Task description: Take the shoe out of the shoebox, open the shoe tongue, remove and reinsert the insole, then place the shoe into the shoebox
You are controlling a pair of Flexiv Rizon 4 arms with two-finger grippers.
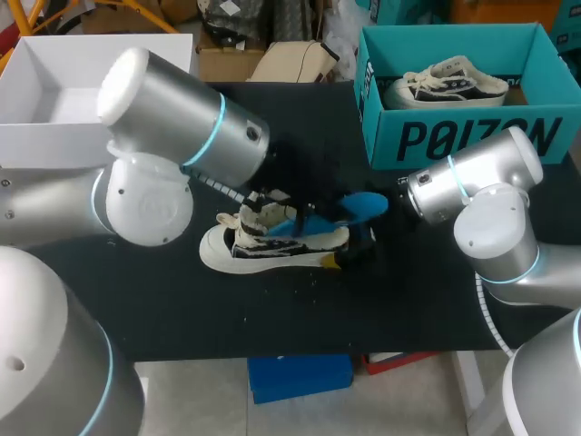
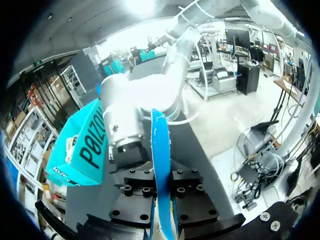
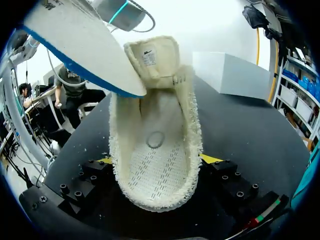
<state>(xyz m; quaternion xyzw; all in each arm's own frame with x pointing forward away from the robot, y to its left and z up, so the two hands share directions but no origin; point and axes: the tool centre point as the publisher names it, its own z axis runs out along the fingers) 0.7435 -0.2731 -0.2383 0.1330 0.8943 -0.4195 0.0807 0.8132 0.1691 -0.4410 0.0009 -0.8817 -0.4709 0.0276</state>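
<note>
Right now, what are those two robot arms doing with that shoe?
They are working on a shoe that lies on the black table. The right pincer grips the shoe's heel end from both sides. The left pincer holds the blue insole up over the shoe's opening. I can't tell whether it is coming out or going back in. The teal shoebox stands at the back right, with another shoe inside.
</note>
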